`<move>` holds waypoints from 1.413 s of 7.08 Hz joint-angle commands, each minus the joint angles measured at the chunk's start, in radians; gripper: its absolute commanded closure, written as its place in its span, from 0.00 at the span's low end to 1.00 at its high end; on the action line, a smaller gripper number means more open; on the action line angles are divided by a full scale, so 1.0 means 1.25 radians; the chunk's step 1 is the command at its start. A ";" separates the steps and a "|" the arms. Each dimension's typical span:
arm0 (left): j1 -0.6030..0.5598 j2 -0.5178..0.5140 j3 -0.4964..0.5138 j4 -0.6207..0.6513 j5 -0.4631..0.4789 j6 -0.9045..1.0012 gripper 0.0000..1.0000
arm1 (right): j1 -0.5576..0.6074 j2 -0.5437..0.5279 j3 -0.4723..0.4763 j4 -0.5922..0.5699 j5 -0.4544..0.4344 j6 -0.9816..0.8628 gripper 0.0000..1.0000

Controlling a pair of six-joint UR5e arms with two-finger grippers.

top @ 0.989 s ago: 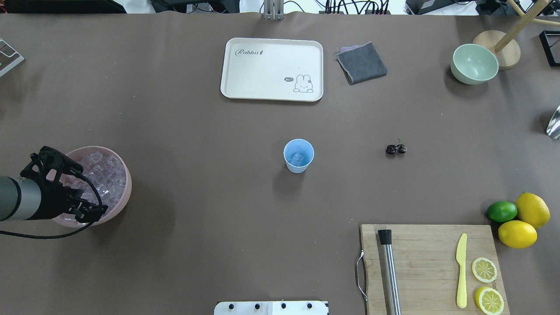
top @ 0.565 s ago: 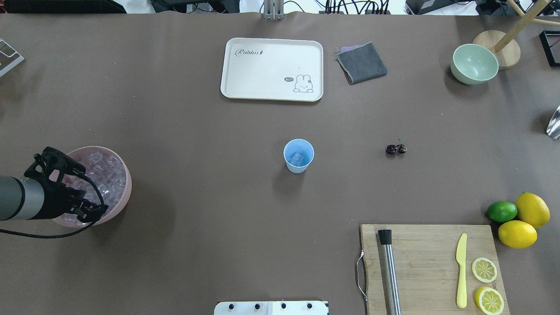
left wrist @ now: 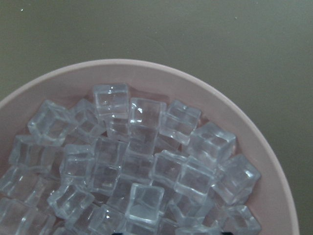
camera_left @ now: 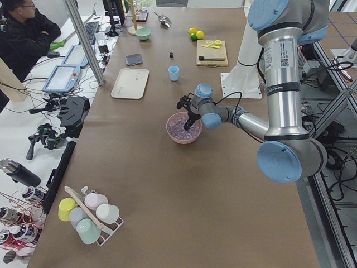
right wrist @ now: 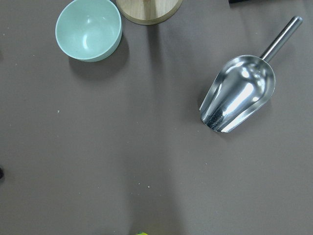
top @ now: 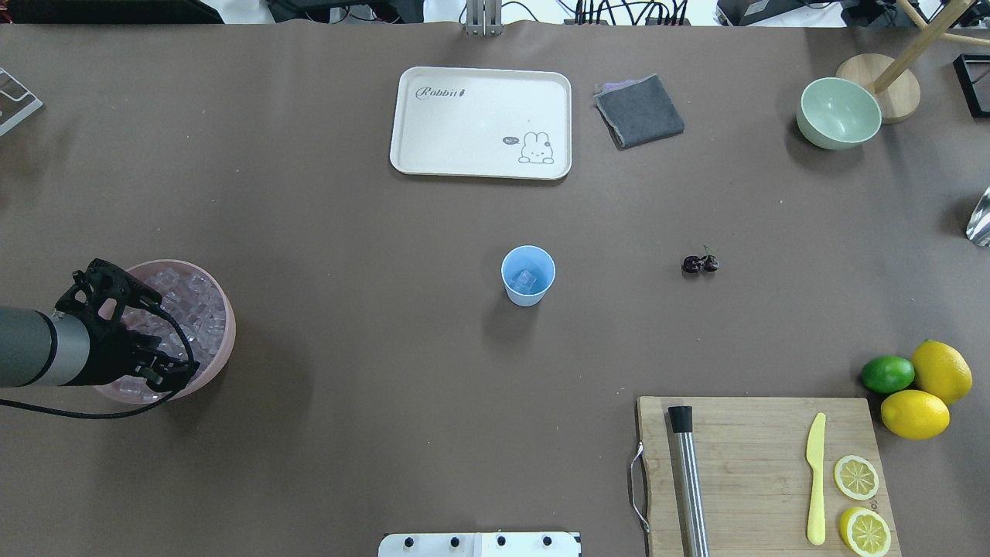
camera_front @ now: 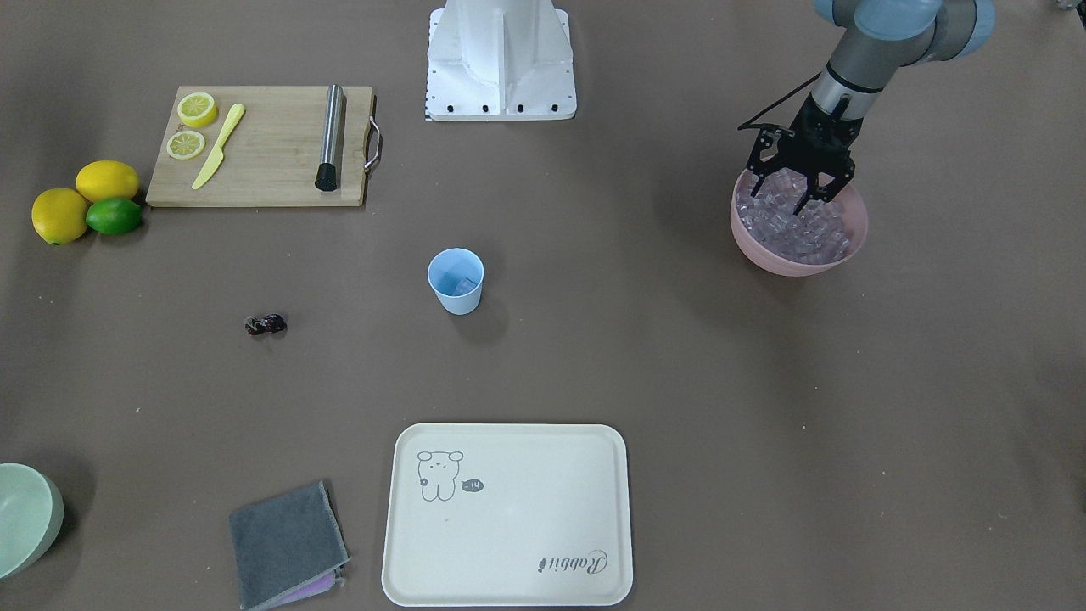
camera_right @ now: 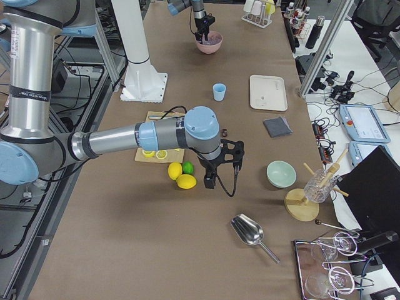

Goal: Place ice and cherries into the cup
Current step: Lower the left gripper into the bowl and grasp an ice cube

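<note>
Exterior front-facing view: the left gripper (camera_front: 796, 180) is seen poised over the pink bowl (camera_front: 776, 259), its fingers spread apart, tips at or just above the ice (camera_front: 819, 233); nothing is seen clamped between them. The light blue cup (camera_front: 458, 304), with a cube already inside, stands well apart toward the counter's middle, and the cherries (camera_front: 265, 324) lie beyond it, on the robot's right. Overhead exterior view: the ice is found directly beneath the gripper, so only a short descent is judged necessary. Left wrist-mounted view: the cubes are shown heaped together, none isolated. Exterior right view: the right gripper (camera_right: 223, 172) is held beside the lemons (camera_right: 185, 181), nearer the cherries; its fingers are wide apart.
</note>
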 commanded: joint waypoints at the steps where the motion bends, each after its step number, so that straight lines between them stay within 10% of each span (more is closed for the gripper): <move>1: 0.000 -0.005 0.002 0.000 -0.016 0.000 0.37 | 0.000 0.003 -0.001 0.000 -0.001 0.000 0.00; 3: -0.001 -0.005 0.002 0.000 -0.017 0.000 0.91 | 0.000 0.008 -0.001 0.000 -0.001 0.001 0.00; 4: -0.008 -0.004 0.001 -0.001 -0.039 0.000 1.00 | 0.000 0.018 -0.001 0.000 -0.001 0.001 0.00; 10: -0.213 -0.027 -0.006 0.003 -0.212 0.083 1.00 | 0.000 0.044 0.002 0.000 0.005 0.031 0.00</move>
